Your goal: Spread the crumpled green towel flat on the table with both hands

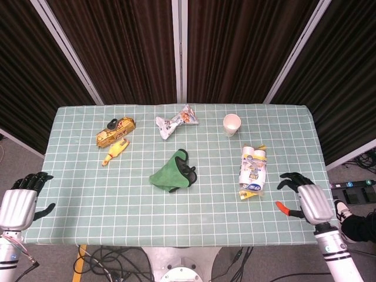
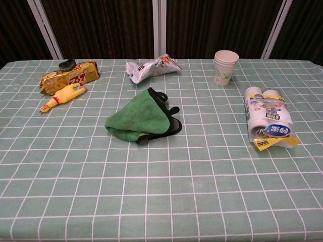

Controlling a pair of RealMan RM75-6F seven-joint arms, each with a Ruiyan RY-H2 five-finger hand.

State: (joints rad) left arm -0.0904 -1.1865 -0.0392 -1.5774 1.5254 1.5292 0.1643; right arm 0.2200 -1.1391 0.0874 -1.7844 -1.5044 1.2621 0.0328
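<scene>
Table with a green checked cloth takes up most of both views. Green towel sits bunched near the table's middle, dark trim and a dark loop showing on its right side – nothing touching it.

Relative to the towel:
- Right: shrink-wrapped pack of white rolls with a yellow-and-blue label; print too small to read in either view.
- Far left: gold snack packet with red lettering, not legible. A dark ring-shaped thing lies at its far end.
- Beyond it: crumpled silver wrapper, writing unreadable.
- Far right: stacked paper cups with a faint green pattern, upright.
- Left, just in front of the gold packet: yellow rubber chicken.

Hands appear only in the head view – the chest view shows just the tabletop and objects.
- Left hand is off the table's near-left corner, fingers apart, grasping nothing.
- Right hand is over the table's near-right corner, just right of the pack of rolls, fingers spread, orange thumb tip out to the side, also grasping nothing.

Both hands well apart from the towel.
</scene>
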